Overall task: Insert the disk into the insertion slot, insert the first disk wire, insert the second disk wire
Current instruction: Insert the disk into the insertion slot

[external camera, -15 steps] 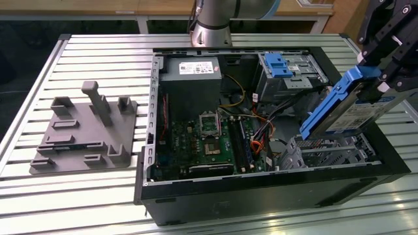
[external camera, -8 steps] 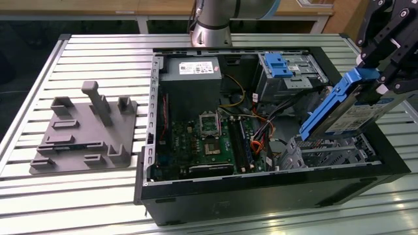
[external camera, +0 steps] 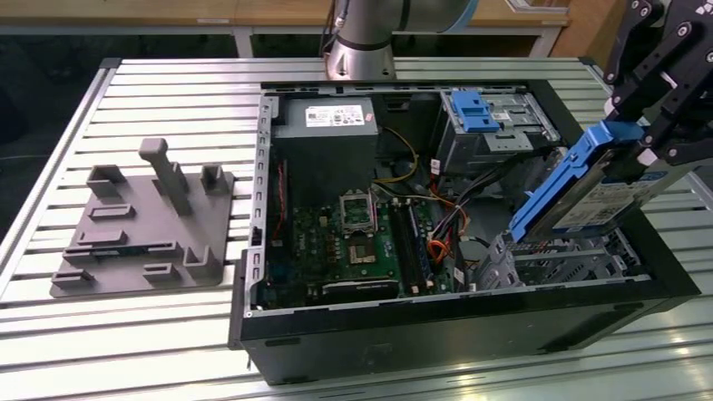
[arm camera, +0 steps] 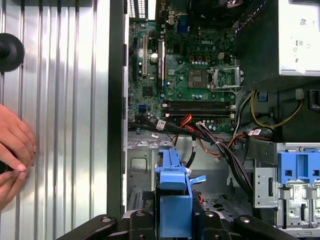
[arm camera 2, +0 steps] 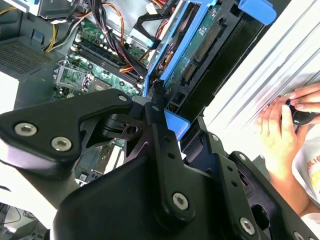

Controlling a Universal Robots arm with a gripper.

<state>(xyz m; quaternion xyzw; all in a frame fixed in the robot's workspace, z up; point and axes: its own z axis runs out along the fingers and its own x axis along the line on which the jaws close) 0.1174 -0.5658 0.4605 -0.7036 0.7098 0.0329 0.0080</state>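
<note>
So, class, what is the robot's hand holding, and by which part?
The silver hard drive in its blue plastic carrier, gripped by the carrier's upper end.

In the exterior view, the open black metal computer case stands on the silver slatted metal table, at the centre and right of the frame. The grey moulded plastic fixture lies on the table at the left, apart from the case. Inside the case, the green motherboard lies in the middle and the taller grey metal cage at the upper right. The flat silver disk in its blue carrier hangs tilted at the right, above the low perforated silver insertion slot, with its upper end in the black gripper.
</note>
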